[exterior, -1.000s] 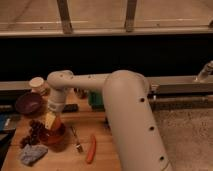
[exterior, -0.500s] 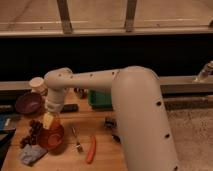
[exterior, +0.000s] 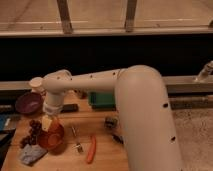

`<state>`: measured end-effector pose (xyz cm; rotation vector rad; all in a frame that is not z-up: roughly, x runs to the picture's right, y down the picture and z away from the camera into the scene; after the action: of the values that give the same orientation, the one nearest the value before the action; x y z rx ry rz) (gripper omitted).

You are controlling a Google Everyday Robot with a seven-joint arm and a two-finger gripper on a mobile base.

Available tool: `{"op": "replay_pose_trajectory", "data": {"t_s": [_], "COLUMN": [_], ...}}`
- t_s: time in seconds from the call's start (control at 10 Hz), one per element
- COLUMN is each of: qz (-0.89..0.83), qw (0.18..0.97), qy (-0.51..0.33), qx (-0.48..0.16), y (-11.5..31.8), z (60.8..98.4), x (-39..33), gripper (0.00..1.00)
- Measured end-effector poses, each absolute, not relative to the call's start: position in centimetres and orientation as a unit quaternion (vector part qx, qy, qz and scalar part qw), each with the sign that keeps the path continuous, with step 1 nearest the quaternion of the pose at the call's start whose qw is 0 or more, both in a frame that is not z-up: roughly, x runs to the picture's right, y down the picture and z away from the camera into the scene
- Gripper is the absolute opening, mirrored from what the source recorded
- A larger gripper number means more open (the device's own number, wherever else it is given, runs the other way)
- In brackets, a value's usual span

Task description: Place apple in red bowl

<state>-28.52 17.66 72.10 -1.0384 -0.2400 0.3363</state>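
Apple not discernible; hand [exterior: 48, 123] over one red bowl [exterior: 51, 140].

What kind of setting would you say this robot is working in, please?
Probably a kitchen-style test counter: a wooden table holds the red bowl, a purple bowl and a fork. The gripper hangs over the red bowl.

The claw [exterior: 50, 121] hangs low over the left end of the wooden counter [exterior: 107, 155], which glows warm brown in dim light. Behind it runs a pale ledge [exterior: 187, 82], then a broad black band [exterior: 125, 55]. Higher up, a light rail [exterior: 105, 32] carries two grey window posts [exterior: 64, 15]. Speckled grey floor [exterior: 195, 130] lies right.
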Motion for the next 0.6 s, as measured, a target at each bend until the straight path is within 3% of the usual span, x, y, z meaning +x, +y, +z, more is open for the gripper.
{"op": "replay_pose_trajectory", "data": {"t_s": [0.4,0.6], "qz": [0.162,0.181], "qw": [0.861,0.884], "qy": [-0.117,-0.113], "qx": [-0.468,-0.416], "y": [17.0,15.2], "z": [71.2,70.6], "x": [-28.4,-27.8], "gripper": [0.62,0.62]}}
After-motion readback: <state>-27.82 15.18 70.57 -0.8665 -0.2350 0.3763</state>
